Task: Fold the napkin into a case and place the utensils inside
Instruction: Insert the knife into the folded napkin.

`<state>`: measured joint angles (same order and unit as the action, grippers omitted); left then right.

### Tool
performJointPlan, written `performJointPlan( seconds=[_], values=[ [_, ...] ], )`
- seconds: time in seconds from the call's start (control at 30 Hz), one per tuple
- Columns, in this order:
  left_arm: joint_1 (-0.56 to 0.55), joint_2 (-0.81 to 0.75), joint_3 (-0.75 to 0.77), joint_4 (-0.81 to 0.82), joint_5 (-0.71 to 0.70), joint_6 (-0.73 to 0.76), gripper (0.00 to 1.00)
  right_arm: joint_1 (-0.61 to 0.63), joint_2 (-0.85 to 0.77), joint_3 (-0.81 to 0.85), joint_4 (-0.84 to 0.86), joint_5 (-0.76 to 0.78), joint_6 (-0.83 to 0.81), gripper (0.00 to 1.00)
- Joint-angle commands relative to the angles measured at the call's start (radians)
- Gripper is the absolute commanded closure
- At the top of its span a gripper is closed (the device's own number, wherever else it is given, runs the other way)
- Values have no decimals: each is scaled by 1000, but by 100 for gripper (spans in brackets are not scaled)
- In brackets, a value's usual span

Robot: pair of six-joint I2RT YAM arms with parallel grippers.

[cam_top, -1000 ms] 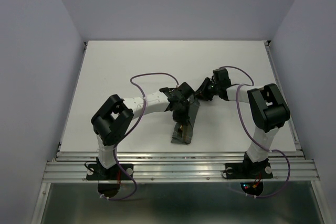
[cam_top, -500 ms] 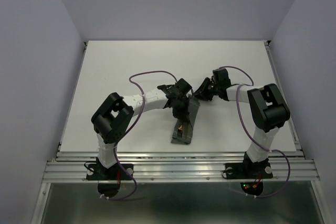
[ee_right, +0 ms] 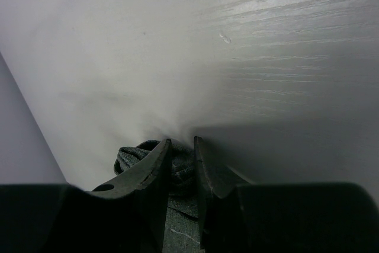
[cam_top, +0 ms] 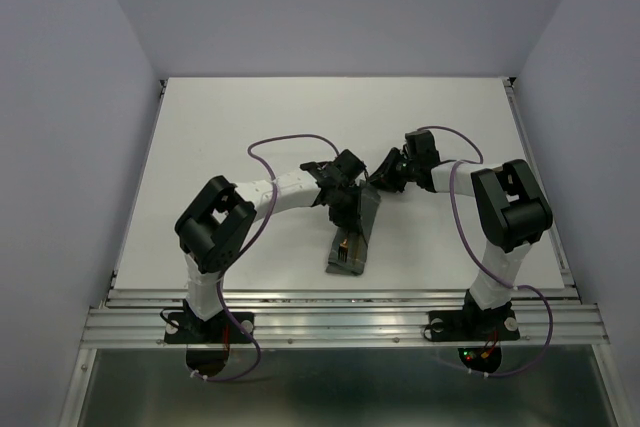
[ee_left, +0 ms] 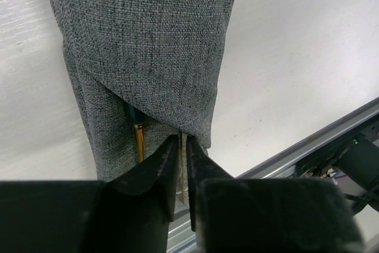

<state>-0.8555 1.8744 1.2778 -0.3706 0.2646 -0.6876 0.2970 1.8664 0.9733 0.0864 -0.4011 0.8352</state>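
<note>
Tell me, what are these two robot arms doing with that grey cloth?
They are packing cutlery into a napkin folded into a narrow case on the white table. The right claw pinches the case's far end. The left claw hovers at the overlapping flaps, jaws nearly together, where a gold utensil pokes out from under the fold.

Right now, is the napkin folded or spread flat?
Folded: the napkin is a narrow pouch, flaps overlapping, a gold utensil showing at its open end.
</note>
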Motion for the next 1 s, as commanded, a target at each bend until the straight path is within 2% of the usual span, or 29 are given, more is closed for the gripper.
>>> performJointPlan(
  seconds=[0.0, 0.33, 0.53, 0.63, 0.73, 0.97],
  values=[
    [3, -30, 12, -37, -21, 33, 76, 11, -9, 28, 13, -16, 2, 73],
    [-2, -103, -80, -19, 12, 23, 68, 11, -7, 31, 12, -18, 7, 73],
    [-4, -109, -113, 7, 21, 16, 68, 21, -12, 31, 10, -15, 7, 73],
    [-4, -116, -121, 18, 22, 11, 71, 21, -18, 27, 6, -12, 5, 73],
    [-5, -136, -123, 21, 19, 10, 82, 21, -32, 24, -2, -4, 1, 72],
    [-4, -248, -140, -25, -13, 16, 95, 21, -108, 39, -83, 120, -44, 69]
  ],
)
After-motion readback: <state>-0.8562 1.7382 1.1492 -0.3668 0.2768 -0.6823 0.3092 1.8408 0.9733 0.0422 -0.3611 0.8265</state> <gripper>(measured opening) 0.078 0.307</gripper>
